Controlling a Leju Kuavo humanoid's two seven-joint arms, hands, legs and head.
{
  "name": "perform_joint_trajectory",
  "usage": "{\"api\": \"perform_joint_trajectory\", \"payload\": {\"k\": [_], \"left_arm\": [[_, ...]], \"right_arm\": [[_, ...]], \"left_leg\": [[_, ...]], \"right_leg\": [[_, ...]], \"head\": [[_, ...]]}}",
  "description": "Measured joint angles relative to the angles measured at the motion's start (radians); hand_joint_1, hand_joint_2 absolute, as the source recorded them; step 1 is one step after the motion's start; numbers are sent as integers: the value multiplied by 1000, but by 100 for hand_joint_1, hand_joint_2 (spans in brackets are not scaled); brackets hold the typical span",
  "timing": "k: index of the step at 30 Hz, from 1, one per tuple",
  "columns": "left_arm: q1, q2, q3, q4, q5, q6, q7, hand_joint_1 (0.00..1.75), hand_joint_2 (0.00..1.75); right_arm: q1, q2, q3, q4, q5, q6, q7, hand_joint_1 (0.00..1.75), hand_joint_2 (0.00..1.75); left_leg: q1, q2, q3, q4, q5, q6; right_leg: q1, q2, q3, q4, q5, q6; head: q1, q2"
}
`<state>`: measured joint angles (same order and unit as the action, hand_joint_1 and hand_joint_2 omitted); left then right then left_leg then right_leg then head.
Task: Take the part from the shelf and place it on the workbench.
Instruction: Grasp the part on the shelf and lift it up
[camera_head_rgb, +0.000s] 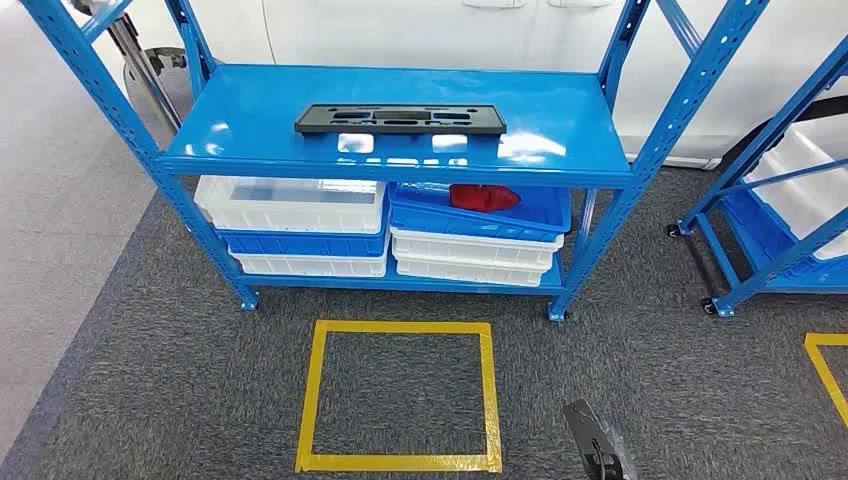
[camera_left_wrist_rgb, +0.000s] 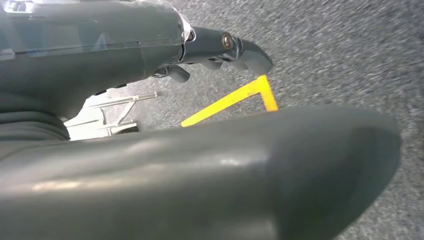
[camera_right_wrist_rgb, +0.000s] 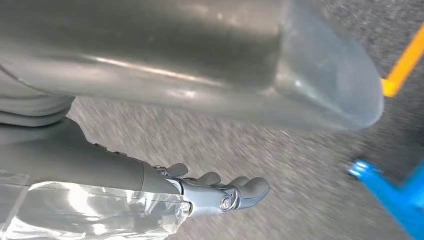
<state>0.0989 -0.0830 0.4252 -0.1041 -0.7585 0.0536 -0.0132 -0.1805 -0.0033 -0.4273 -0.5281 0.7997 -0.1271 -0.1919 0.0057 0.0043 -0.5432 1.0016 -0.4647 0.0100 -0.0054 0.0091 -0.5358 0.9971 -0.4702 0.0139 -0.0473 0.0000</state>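
I count one black part (camera_head_rgb: 400, 120) lying flat near the front edge of the blue shelf's (camera_head_rgb: 250, 115) top deck, six bins (camera_head_rgb: 290, 205) stacked below. My wrist cameras add the left hand (camera_left_wrist_rgb: 215, 47) and right hand (camera_right_wrist_rgb: 220, 192), fingers extended, empty, above carpet.

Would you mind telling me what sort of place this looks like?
Probably a factory or warehouse parts area: blue steel shelving, stacked plastic bins, and yellow tape squares marked on grey carpet.
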Motion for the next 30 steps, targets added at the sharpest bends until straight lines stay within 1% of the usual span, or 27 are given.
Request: {"api": "perform_joint_trajectory", "payload": {"k": [1, 2, 3, 4, 5, 6, 7, 8, 9, 11, 12, 13, 15, 16, 17, 18, 19, 21, 22, 23, 24, 25, 26, 27, 28, 29, 30], "left_arm": [[-4, -2, 7, -1, -11, 0, -1, 0, 0], [-9, -3, 14, -3, -22, 0, -2, 0, 0], [-18, -7, 27, -5, -44, 1, -3, 0, 0], [-26, -10, 40, -7, -65, 1, -4, 0, 0], [-36, -13, 53, -9, -86, 1, -6, 0, 0], [-44, -15, 66, -12, -107, 2, -8, 0, 0], [-52, -18, 78, -14, -127, 2, -11, 0, 0], [-61, -20, 91, -16, -148, 2, -13, 0, 0], [-70, -23, 103, -19, -168, 3, -16, 0, 0], [-91, -30, 127, -24, -210, 3, -21, 0, 0], [-102, -34, 139, -26, -230, 3, -23, 0, 0], [-111, -37, 150, -28, -248, 4, -24, 0, 0], [-128, -42, 170, -32, -284, 5, -26, 0, 0], [-134, -43, 179, -35, -300, 6, -28, 0, 0], [-140, -44, 187, -37, -316, 8, -29, 0, 0], [-146, -45, 196, -39, -332, 9, -31, 0, 0], [-151, -45, 204, -41, -348, 11, -32, 0, 0], [-162, -47, 220, -42, -381, 13, -34, 0, 0], [-167, -48, 228, -44, -397, 14, -35, 0, 0], [-171, -49, 236, -46, -412, 15, -35, 0, 0], [-176, -50, 243, -47, -427, 15, -36, 0, 0], [-182, -51, 251, -49, -441, 16, -37, 0, 0], [-188, -52, 258, -51, -454, 17, -38, 0, 0], [-195, -53, 265, -52, -468, 18, -39, 0, 0], [-203, -55, 271, -54, -481, 19, -40, 0, 0], [-210, -57, 278, -55, -493, 20, -41, 0, 0], [-216, -59, 285, -56, -505, 21, -42, 0, 0]], "right_arm": [[-6, -3, 0, 1, 13, -3, -6, 0, 0], [-13, -5, 0, 2, 26, -6, -12, 0, 0], [-26, -10, 0, 3, 51, -11, -23, 0, 0], [-39, -14, 1, 4, 75, -16, -33, 0, 0], [-51, -18, 3, 5, 99, -22, -44, 0, 0], [-62, -21, 6, 6, 120, -27, -53, 0, 0], [-72, -24, 11, 7, 142, -32, -62, 0, 0], [-82, -27, 20, 7, 163, -37, -72, 0, 0], [-94, -31, 30, 7, 183, -43, -80, 0, 0], [-126, -42, 58, 6, 224, -55, -98, 0, 0], [-145, -47, 73, 5, 242, -60, -106, 0, 0], [-164, -51, 90, 3, 260, -65, -113, 0, 0], [-196, -60, 127, -2, 292, -74, -126, 0, 0], [-210, -64, 147, -5, 307, -77, -131, 0, 0], [-223, -67, 166, -10, 320, -80, -136, 0, 0], [-238, -71, 188, -15, 334, -83, -141, 0, 0], [-253, -74, 210, -20, 346, -85, -145, 0, 0], [-283, -81, 260, -30, 372, -92, -153, 0, 0], [-297, -84, 287, -35, 384, -96, -156, 0, 0], [-312, -88, 314, -40, 395, -99, -159, 0, 0], [-327, -92, 342, -46, 406, -101, -162, 0, 0], [-343, -95, 371, -53, 416, -103, -164, 0, 0], [-359, -98, 400, -60, 426, -105, -165, 0, 0], [-376, -101, 429, -67, 435, -108, -167, 0, 0], [-393, -106, 459, -73, 445, -112, -167, 0, 0], [-410, -111, 488, -79, 454, -115, -167, 0, 0], [-426, -116, 516, -85, 462, -117, -168, 0, 0]], "left_leg": [[2, 1, 1, -3, 3, 4], [2, 1, 2, -4, 4, 7], [4, 2, 2, -8, 8, 13], [4, 3, 1, -9, 10, 17], [4, 3, -1, -9, 11, 20], [3, 3, -2, -9, 11, 21], [2, 3, -3, -8, 12, 22], [2, 3, -3, -7, 12, 22], [2, 2, -2, -7, 12, 22], [1, 2, -1, -4, 10, 18], [-1, 2, -2, -2, 9, 15], [-3, 2, -5, -1, 9, 11], [-5, 3, -9, 0, 11, 1], [-4, 3, -11, 1, 9, -4], [-4, 2, -15, 10, 2, -10], [-3, 1, -27, 39, -17, -14], [-2, 1, -50, 88, -44, -19], [0, 1, -118, 230, -105, -25], [1, 1, -146, 284, -118, -27], [2, 1, -161, 306, -112, -28], [3, 1, -154, 283, -85, -28], [4, 1, -131, 224, -44, -26], [4, 1, -100, 150, -5, -22], [3, 1, -69, 80, 21, -17], [2, 1, -50, 35, 33, -12], [1, 1, -41, 12, 32, -7], [0, 0, -38, 5, 28, -2]], "right_leg": [[-2, 0, -1, 5, -4, 3], [-3, -1, -7, 18, -13, 5], [-5, -2, -22, 50, -34, 10], [-7, -3, -48, 104, -64, 14], [-7, -4, -84, 176, -97, 18], [-8, -4, -117, 243, -122, 21], [-8, -4, -141, 289, -131, 22], [-8, -4, -148, 297, -120, 23], [-9, -4, -133, 259, -89, 22], [-8, -5, -72, 120, -13, 16], [-6, -6, -47, 59, 11, 11], [-3, -6, -34, 24, 21, 7], [1, -6, -33, 8, 22, -2], [-1, -7, -33, 6, 24, -8], [-4, -7, -32, 2, 26, -14], [-6, -8, -30, -2, 28, -20], [-8, -8, -29, -4, 29, -24], [-7, -9, -28, -4, 27, -29], [-6, -9, -28, -4, 26, -30], [-6, -8, -26, -3, 25, -30], [-6, -7, -24, -3, 23, -29], [-6, -6, -20, -2, 21, -27], [-6, -5, -16, -2, 18, -24], [-4, -4, -15, 0, 14, -20], [-3, -3, -15, 1, 12, -15], [-1, -3, -16, 3, 12, -9], [1, -3, -17, 5, 14, -3]], "head": [[0, 0], [0, 0], [0, 0], [0, 0], [0, 0], [0, 0], [0, 0], [0, 0], [0, 0], [0, 0], [0, 0], [0, 0], [0, 0], [0, 0], [0, 0], [0, 0], [0, 0], [0, 0], [0, 0], [0, 0], [0, 0], [0, 0], [0, 0], [0, 0], [0, 0], [0, 0], [0, 0]]}}
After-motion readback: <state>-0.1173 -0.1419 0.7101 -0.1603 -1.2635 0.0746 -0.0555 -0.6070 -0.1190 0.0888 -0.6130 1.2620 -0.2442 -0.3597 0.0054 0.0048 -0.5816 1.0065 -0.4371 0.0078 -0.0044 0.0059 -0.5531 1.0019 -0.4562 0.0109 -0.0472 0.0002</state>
